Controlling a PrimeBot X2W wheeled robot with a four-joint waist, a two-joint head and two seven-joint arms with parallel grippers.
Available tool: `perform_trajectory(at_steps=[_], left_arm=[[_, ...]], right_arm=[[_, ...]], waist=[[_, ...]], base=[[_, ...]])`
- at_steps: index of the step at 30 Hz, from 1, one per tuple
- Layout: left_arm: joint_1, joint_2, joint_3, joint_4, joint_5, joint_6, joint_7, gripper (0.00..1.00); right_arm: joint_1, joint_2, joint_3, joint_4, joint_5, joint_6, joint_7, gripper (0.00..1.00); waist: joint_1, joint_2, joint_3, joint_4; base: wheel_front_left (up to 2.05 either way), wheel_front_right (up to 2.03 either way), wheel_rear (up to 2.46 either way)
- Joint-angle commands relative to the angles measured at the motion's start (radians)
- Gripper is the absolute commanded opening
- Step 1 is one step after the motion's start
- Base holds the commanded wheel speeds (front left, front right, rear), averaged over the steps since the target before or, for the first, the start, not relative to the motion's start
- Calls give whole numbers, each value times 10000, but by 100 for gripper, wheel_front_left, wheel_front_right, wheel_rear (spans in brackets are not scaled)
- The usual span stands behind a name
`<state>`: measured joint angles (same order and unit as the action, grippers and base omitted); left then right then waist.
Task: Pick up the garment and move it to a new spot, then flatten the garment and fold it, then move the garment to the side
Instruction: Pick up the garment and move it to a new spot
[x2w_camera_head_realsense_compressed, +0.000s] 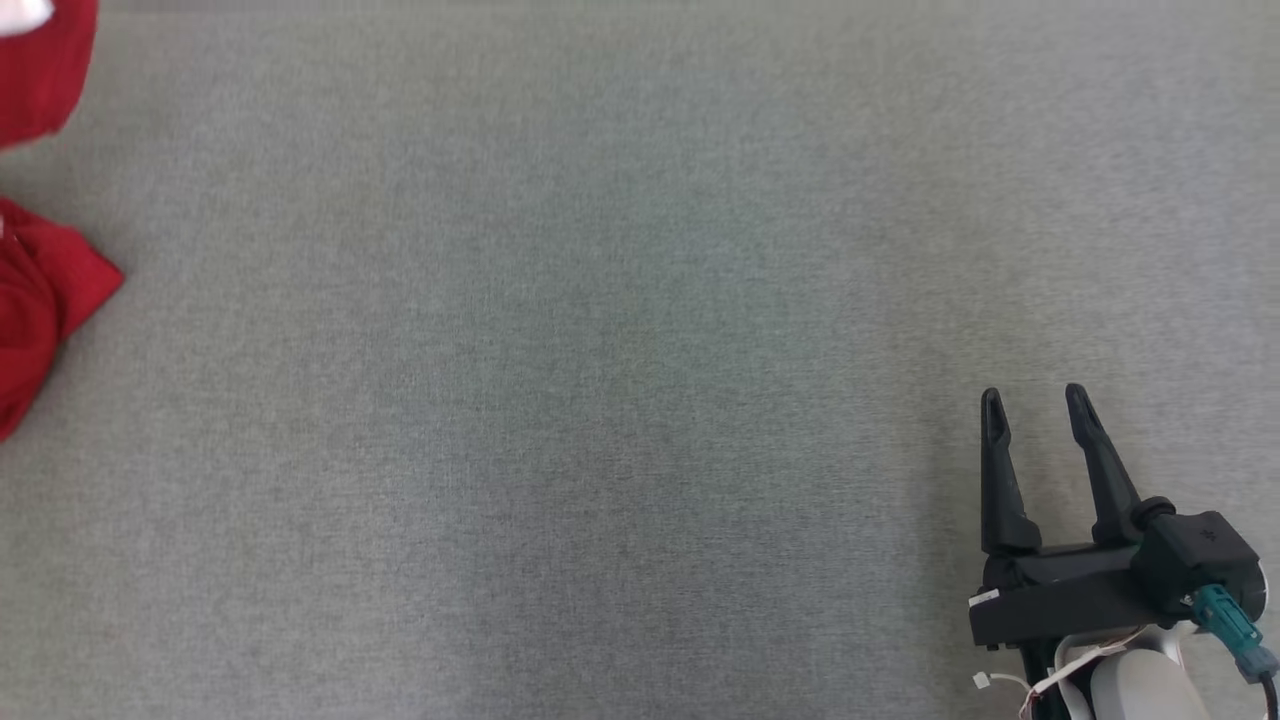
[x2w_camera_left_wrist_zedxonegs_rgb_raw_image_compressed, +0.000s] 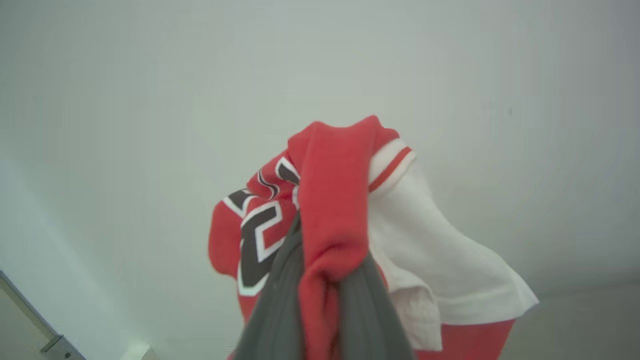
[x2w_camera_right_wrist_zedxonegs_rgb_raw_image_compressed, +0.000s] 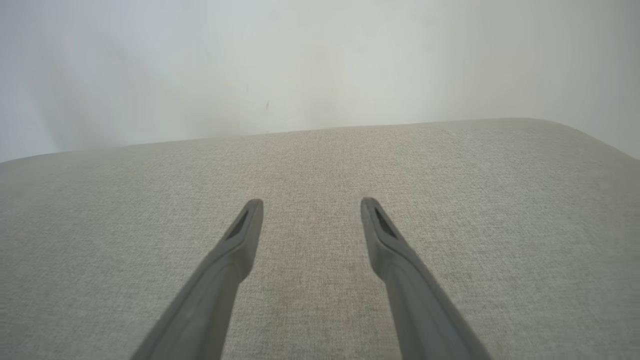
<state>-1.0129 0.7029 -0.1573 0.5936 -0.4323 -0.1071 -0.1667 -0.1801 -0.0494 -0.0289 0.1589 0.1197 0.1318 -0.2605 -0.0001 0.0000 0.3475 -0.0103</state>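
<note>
The garment (x2w_camera_left_wrist_zedxonegs_rgb_raw_image_compressed: 330, 200) is red with white sleeves and dark, white-edged lettering. In the left wrist view it hangs bunched against a pale wall, with a red fold pinched between the two dark fingers of my left gripper (x2w_camera_left_wrist_zedxonegs_rgb_raw_image_compressed: 322, 300), which is shut on it. In the head view, red parts of the garment (x2w_camera_head_realsense_compressed: 40, 290) show at the far left edge, one of them over the grey surface. My right gripper (x2w_camera_head_realsense_compressed: 1035, 400) rests at the lower right with its fingers spread and nothing between them. The right wrist view shows the same open right gripper (x2w_camera_right_wrist_zedxonegs_rgb_raw_image_compressed: 311, 207) above the bare grey surface.
A grey fabric-covered surface (x2w_camera_head_realsense_compressed: 600, 400) spans the head view. Its far edge (x2w_camera_right_wrist_zedxonegs_rgb_raw_image_compressed: 320, 131) meets a pale wall (x2w_camera_right_wrist_zedxonegs_rgb_raw_image_compressed: 320, 60) in the right wrist view. A grey frame piece (x2w_camera_left_wrist_zedxonegs_rgb_raw_image_compressed: 30, 320) shows at the lower left of the left wrist view.
</note>
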Motion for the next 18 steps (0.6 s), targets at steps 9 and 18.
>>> perform_trajectory(at_steps=[9,18], left_arm=[[-1030,-1138,-1185,-2882,364,120,1157,0],[-207,-2799,-2365,-4572,215,662,1900,0]], right_arm=[[222,-17,144,291,725,-21,-58,100],[406,-12,393,446,1358,-21,-47,100]], waist=[[1,0,-796,-1298],[1,0,-858,-2694]], base=[[0,0,0],[0,0,0]])
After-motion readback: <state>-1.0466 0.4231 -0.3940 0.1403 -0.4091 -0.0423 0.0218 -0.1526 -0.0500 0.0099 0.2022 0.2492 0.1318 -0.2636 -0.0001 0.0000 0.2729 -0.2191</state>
